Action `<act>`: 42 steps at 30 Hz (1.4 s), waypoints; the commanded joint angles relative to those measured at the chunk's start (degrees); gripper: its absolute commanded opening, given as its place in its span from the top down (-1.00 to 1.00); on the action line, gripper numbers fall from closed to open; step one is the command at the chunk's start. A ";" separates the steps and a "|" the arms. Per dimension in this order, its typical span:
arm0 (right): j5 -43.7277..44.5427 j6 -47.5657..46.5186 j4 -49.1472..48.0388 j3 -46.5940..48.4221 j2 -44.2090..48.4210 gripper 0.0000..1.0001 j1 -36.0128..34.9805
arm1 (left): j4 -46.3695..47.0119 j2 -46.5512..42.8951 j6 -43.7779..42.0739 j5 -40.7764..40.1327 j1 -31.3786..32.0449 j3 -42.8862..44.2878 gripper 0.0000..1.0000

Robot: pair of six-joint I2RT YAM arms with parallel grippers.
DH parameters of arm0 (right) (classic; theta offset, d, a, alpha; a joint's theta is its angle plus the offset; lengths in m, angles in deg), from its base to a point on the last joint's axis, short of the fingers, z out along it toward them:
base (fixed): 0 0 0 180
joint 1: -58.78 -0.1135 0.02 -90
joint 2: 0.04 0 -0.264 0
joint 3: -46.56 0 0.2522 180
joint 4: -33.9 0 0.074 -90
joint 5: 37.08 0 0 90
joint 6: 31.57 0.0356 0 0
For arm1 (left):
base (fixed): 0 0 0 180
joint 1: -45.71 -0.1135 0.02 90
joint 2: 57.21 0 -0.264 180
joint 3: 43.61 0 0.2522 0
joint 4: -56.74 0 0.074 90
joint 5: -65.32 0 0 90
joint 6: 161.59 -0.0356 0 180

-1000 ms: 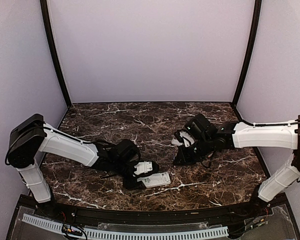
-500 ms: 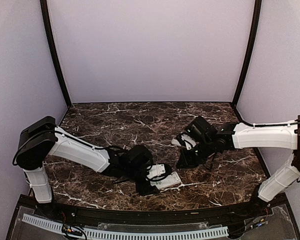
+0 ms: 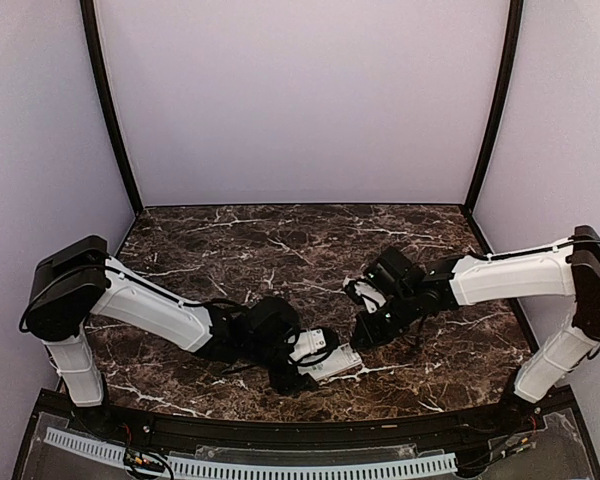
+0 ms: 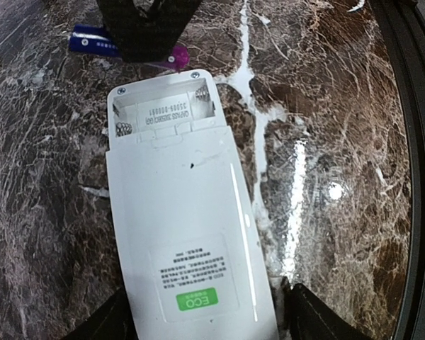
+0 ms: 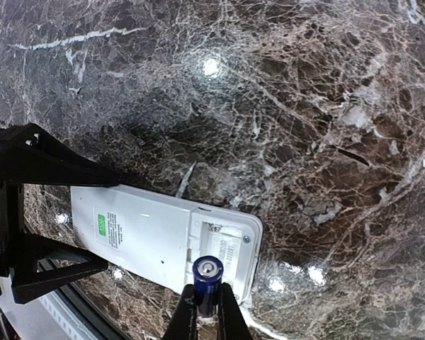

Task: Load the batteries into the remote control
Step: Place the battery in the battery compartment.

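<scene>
The white remote control [image 4: 177, 234] lies back-up on the marble, its battery bay [image 4: 163, 106] open and empty. My left gripper [image 4: 205, 315] is open around the remote's label end, one finger on each side; it also shows in the top view [image 3: 302, 368]. My right gripper [image 5: 207, 303] is shut on a blue battery [image 5: 207, 280] and holds it roughly level just above the open bay [image 5: 223, 256]. In the top view the right gripper [image 3: 365, 330] hangs at the remote's [image 3: 332, 360] far end.
The dark marble table [image 3: 280, 250] ends in a black front rim [image 4: 411, 177] just right of the remote. The left gripper's black fingers [image 5: 46, 166] flank the remote in the right wrist view. Purple walls close in the back and sides.
My left gripper has carried the remote to the right along the front edge. My right gripper has come down with the battery, to the remote's open end.
</scene>
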 commanded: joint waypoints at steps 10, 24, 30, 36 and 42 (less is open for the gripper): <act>-0.24 -2.04 -6.99 -1.13 -4.92 1.00 -1.01 | -2.43 0.59 3.35 -4.70 0.34 -3.67 -0.15; 5.27 1.68 -4.95 -3.57 -2.39 1.00 -2.55 | -2.83 0.63 2.79 -4.88 0.42 -3.50 0.17; 8.69 0.71 -1.25 -2.27 -3.03 1.00 -3.51 | -3.00 0.59 2.64 -5.14 0.49 -3.49 0.23; 11.54 0.31 1.86 -0.94 -2.94 1.00 -4.83 | -2.68 0.61 2.72 -5.61 0.63 -3.56 0.25; 14.11 0.04 3.80 0.37 -3.08 1.00 -5.11 | -2.51 0.63 2.44 -6.16 1.01 -3.67 0.26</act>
